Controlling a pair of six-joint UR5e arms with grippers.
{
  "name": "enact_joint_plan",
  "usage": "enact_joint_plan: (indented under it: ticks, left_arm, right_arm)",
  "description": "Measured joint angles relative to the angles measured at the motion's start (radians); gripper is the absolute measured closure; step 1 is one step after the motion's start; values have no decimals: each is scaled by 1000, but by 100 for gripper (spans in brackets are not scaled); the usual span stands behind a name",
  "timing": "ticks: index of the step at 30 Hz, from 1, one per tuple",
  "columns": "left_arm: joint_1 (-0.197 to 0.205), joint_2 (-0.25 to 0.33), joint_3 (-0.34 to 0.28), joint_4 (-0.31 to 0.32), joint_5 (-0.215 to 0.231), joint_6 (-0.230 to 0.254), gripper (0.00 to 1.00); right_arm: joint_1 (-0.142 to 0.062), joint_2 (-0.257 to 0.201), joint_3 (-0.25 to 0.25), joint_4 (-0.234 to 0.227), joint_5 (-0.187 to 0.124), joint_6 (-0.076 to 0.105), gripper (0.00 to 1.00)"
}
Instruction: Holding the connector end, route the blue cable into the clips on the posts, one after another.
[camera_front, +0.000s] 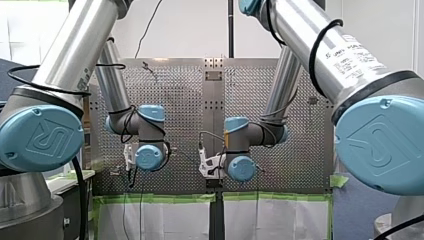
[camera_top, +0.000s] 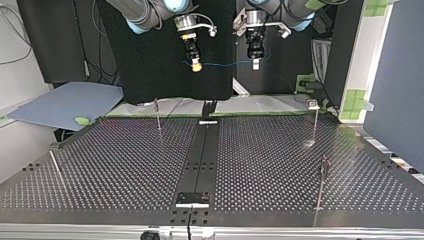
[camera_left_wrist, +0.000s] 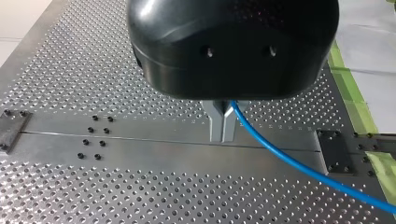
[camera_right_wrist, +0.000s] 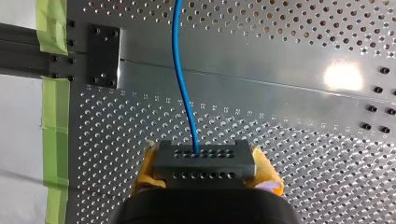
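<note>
**A:** Starting from the near edge in the top view, what's there?

**B:** A small black plate (camera_top: 192, 198) sits at the middle of the table's (camera_top: 270, 165) near edge, on the dark centre strip (camera_top: 200, 155).

**A:** And the posts?

**B:** Closest is the near post (camera_top: 321, 182), upright toward the near corner at that view's right. The leaning post (camera_top: 55, 166) stands by the side edge at the view's left. Further back, close to the far edge, come the left far post (camera_top: 158, 114) and the right far post (camera_top: 315, 122). That last one carries a small clip (camera_top: 313, 104) on top.

**A:** Where's the blue cable?

**B:** The blue cable (camera_top: 225, 63) is up in the air over the middle of the far edge. It is well apart from every post and strung between the two pincers.

**A:** How do the pincers stand?

**B:** At the top view's right, my left pincer (camera_left_wrist: 222, 125) has its metal fingers (camera_left_wrist: 215, 122) pressed together on the cable, which runs off sideways above the table. At that view's left, my right pincer (camera_top: 197, 65) is clamped on the connector (camera_right_wrist: 204, 162), a grey block with rows of small holes, between its yellow pads (camera_right_wrist: 270, 179). The cable leaves the block's front and leads straight ahead.
</note>
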Motion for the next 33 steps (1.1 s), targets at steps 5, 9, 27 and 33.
enact_joint_plan:
  ticks: [5, 9, 27, 33]
  left_arm:
    - [0, 0, 0, 0, 0, 0, 100]
    - [0, 0, 0, 0, 0, 0, 100]
    - [13, 91, 4, -112, 82, -4, 100]
    - [27, 142, 4, -163, 73, -40, 100]
  right_arm:
    - [0, 0, 0, 0, 0, 0, 100]
    - [0, 0, 0, 0, 0, 0, 100]
    - [-29, -95, -21, 95, 62, 77, 100]
    - [-32, -153, -27, 153, 14, 112, 100]
